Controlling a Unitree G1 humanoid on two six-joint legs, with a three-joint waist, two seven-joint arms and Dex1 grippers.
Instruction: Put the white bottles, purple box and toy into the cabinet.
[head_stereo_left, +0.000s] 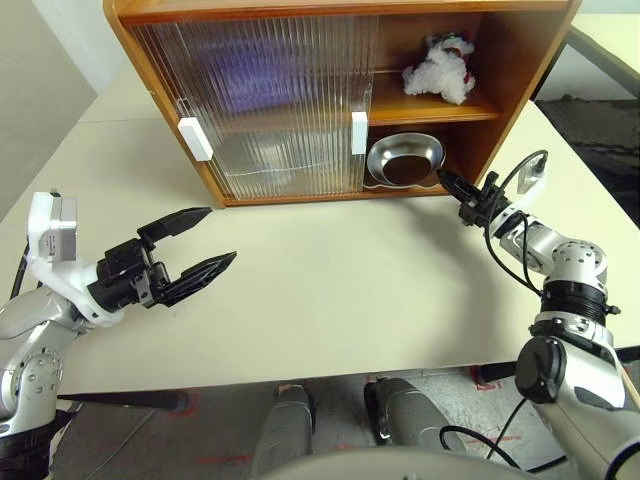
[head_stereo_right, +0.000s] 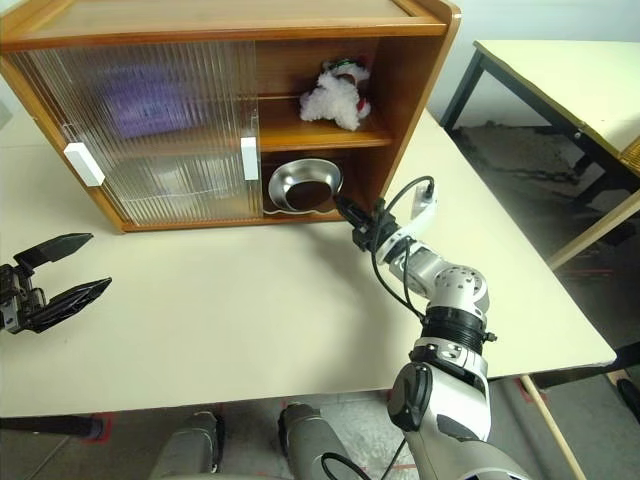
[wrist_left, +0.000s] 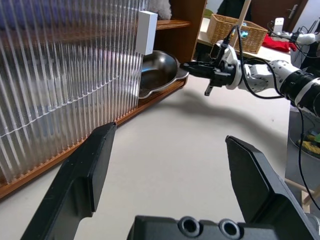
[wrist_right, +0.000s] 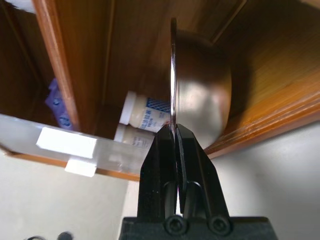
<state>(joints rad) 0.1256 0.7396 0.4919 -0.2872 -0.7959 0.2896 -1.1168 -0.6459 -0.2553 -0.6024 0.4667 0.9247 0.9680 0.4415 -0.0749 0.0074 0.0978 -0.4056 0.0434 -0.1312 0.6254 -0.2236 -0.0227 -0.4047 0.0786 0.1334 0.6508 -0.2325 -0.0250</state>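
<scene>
A shallow metal bowl (head_stereo_left: 404, 160) is seen standing tilted on its edge, its hollow side turned outward. A cream tabletop (head_stereo_left: 330, 290) is spread across the foreground, and a second table (head_stereo_right: 560, 75) is set well apart on the right. A wicker basket (wrist_left: 236, 33) is placed in the background, with red cloth (wrist_left: 281, 44) just beside it.

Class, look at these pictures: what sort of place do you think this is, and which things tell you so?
Probably a robot test room or lab, not a home: a wooden cabinet stands on a plain pale table, a second bare table stands nearby, and a wicker basket sits on a surface behind.
</scene>
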